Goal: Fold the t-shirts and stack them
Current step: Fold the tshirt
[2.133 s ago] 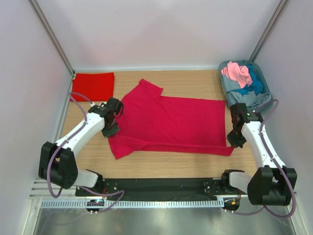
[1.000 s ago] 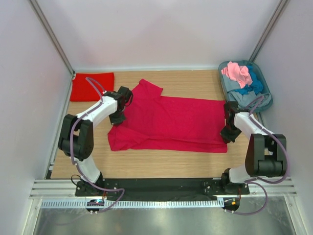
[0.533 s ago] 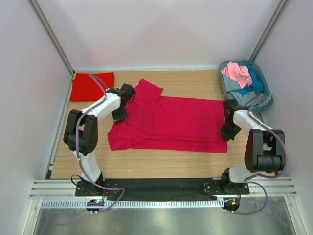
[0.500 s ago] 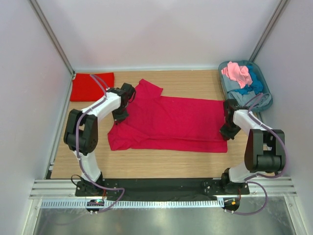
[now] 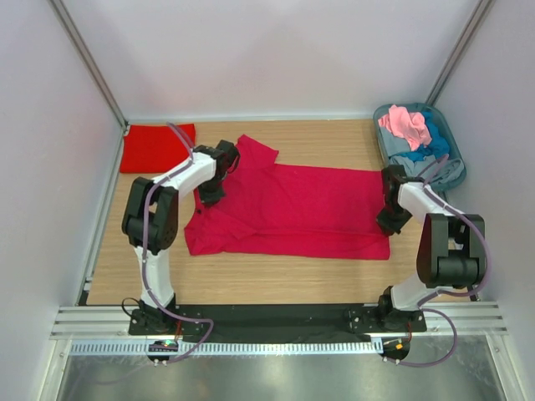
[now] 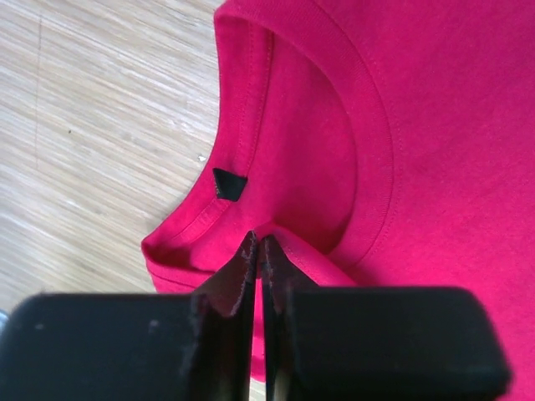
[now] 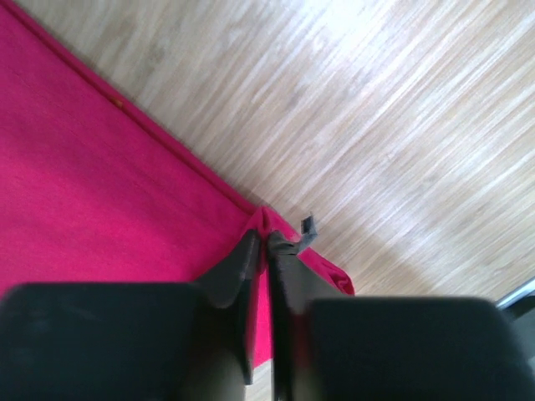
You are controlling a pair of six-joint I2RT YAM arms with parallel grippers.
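Your left jaws stood closed on the crimson t-shirt (image 5: 292,209), pinching a small ridge of cloth at the collar. In the left wrist view that ridge rose right between the tips. The round neckband curved away just beyond them, and a small black label (image 6: 228,184) sat inside the collar a little ahead and to the left. To the left of those jaws lay bare wood of the counter (image 5: 276,280), and to their right was the flat red body of the shirt.

Your right jaws were drawn narrow at the opposite end, at the shirt's hem corner. In the right wrist view a peak of red cloth stood up between the tips, so they were gripping the fabric there. The hem ran off ahead and to the left of them, with bare counter beyond it on the right.

Between the two sets of jaws the crimson t-shirt lay spread across the counter, one sleeve pointing away past the left jaws.

The scarlet t-shirt (image 5: 157,147) lay folded beyond and to the left of your left jaws, near but apart from them. Beyond your right jaws, in the far right corner, stood the tub (image 5: 456,150) holding the pink t-shirt (image 5: 405,125), the blue t-shirt (image 5: 436,146) and the grey t-shirt (image 5: 422,167) in a heap.
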